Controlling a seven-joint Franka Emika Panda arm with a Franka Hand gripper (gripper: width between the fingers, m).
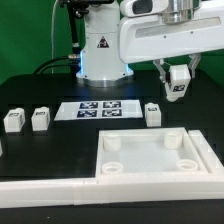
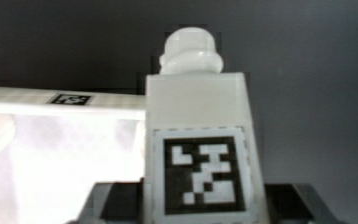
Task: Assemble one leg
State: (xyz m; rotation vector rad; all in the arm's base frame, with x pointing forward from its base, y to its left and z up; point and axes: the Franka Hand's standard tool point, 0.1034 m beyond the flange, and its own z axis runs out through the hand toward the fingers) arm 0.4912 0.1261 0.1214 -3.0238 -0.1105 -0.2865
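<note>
My gripper (image 1: 178,86) is shut on a leg (image 1: 179,81), a small white block with a black-and-white marker, held in the air above the table at the exterior view's right. In the wrist view the leg (image 2: 201,120) fills the middle, its rounded threaded tip pointing away from the gripper (image 2: 202,206), with dark fingers (image 2: 115,204) on both sides. The large white square piece (image 1: 108,166) with round corner holes lies on the table below and toward the exterior view's right. Three more legs lie on the table: two at the left (image 1: 13,121) (image 1: 40,118), one near the middle (image 1: 152,113).
The marker board (image 1: 97,108) lies flat behind the square piece. The arm's base (image 1: 100,50) stands at the back. A white wall (image 1: 40,190) runs along the table's front edge. A white part with a tag (image 2: 51,125) shows in the wrist view.
</note>
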